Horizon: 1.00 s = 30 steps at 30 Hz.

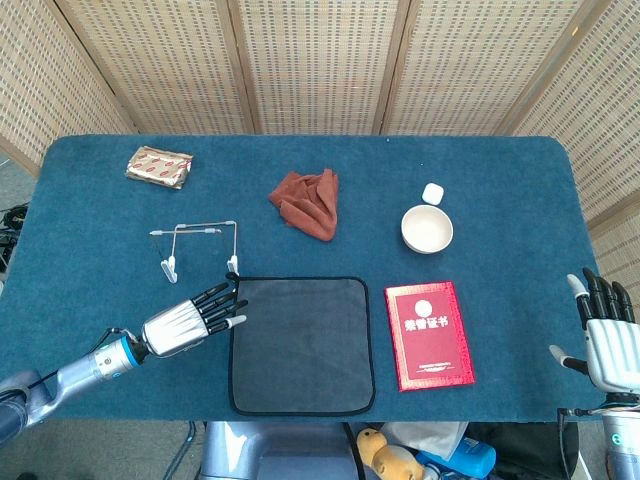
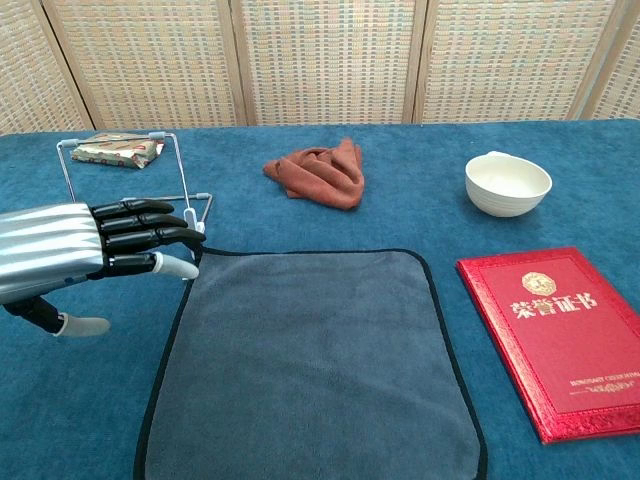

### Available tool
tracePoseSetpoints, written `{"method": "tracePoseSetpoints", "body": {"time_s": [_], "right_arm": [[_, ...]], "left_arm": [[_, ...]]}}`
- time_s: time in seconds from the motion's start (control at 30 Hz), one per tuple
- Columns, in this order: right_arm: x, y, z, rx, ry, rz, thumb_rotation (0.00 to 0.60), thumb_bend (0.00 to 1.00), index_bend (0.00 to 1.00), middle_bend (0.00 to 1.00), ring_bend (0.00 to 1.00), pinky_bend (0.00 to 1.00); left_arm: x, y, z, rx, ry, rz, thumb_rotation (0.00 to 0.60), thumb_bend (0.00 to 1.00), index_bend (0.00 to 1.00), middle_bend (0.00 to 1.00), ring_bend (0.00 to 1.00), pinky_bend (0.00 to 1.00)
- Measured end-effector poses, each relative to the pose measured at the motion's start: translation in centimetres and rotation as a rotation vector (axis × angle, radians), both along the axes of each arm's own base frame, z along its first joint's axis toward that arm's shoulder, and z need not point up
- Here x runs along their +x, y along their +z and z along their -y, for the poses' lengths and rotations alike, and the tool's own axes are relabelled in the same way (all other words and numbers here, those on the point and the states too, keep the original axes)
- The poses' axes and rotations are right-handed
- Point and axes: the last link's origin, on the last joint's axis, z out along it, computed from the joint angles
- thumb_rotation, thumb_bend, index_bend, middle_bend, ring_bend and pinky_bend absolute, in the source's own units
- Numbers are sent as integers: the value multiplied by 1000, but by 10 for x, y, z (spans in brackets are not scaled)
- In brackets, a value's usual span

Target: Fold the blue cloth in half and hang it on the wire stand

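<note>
The blue-grey cloth (image 1: 302, 343) (image 2: 315, 360) with a black hem lies flat and unfolded at the table's near middle. The wire stand (image 1: 200, 247) (image 2: 125, 188) stands just beyond its far left corner. My left hand (image 1: 190, 319) (image 2: 85, 252) hovers open, fingers straight and spread, with its fingertips (image 1: 233, 304) at the cloth's left edge near that corner, partly hiding the stand's base in the chest view. It holds nothing. My right hand (image 1: 605, 341) hangs open at the table's right edge, far from the cloth, and shows only in the head view.
A crumpled rust-brown cloth (image 1: 308, 202) (image 2: 318, 172) lies beyond the blue cloth. A white bowl (image 1: 427, 229) (image 2: 507, 183) and a small white cap (image 1: 432, 192) sit at the right, a red booklet (image 1: 430, 335) (image 2: 562, 337) right of the cloth. A foil packet (image 1: 158, 166) (image 2: 115, 149) lies far left.
</note>
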Motion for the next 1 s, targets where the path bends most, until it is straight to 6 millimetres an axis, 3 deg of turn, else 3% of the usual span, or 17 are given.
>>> {"method": "tracePoseSetpoints", "body": {"time_s": [0.43, 1.0], "right_arm": [[-2, 2, 2, -1, -8, 7, 600, 0, 0, 0, 0, 0], [-3, 3, 2, 5, -14, 16, 600, 0, 0, 0, 0, 0]], "left_arm": [[2, -28, -1, -12, -54, -19, 600, 283, 269, 0, 0, 0], [18, -49, -6, -12, -51, 4, 600, 282, 280, 0, 0, 0]]}}
